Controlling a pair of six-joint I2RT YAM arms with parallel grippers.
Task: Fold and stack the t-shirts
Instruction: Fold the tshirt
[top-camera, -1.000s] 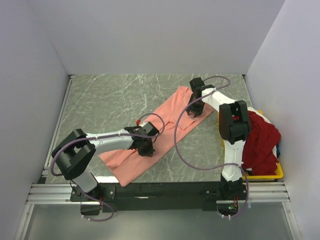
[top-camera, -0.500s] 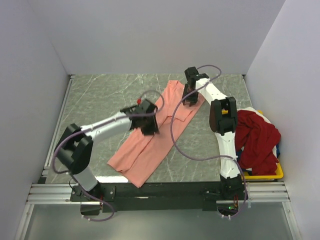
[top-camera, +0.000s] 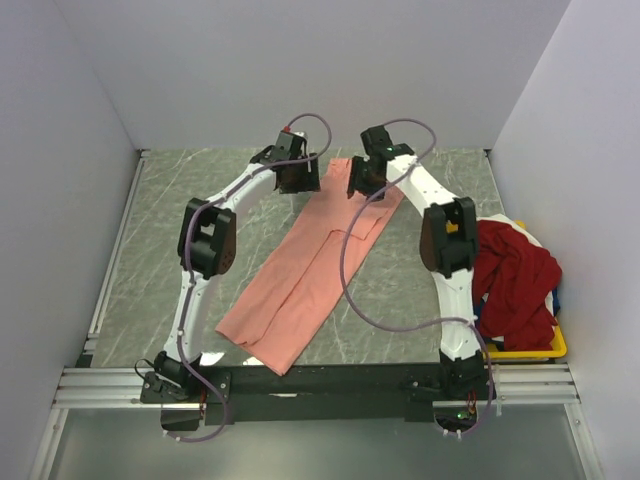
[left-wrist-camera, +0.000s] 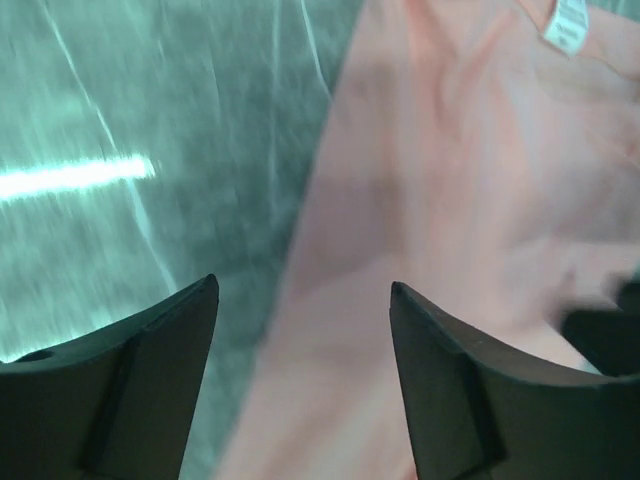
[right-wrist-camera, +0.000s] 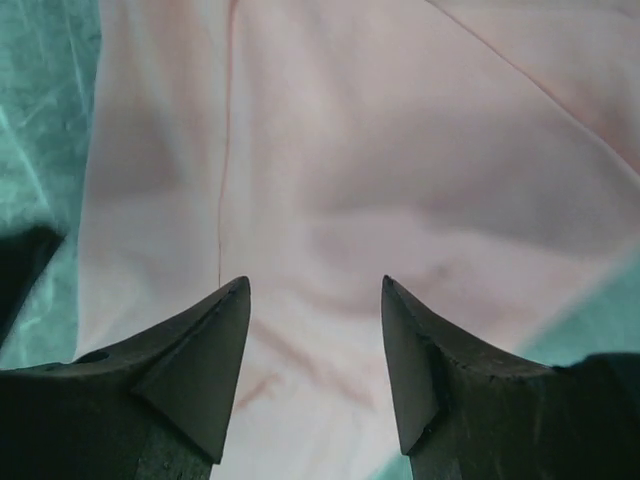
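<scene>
Illegible tag (left-wrist-camera: 568, 22) on pink t-shirt (left-wrist-camera: 450, 200)

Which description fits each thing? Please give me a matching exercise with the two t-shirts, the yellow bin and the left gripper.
Things:
1. salmon-pink t-shirt
2. deep red t-shirt
3. yellow bin
4. left gripper

Descriptions:
A. heaped at the right edge of the table
B. open, above the edge of a shirt
C. lies as a long strip across the table
D. mostly hidden under cloth

Pairs: 1-C, 2-A, 3-D, 4-B.
</scene>
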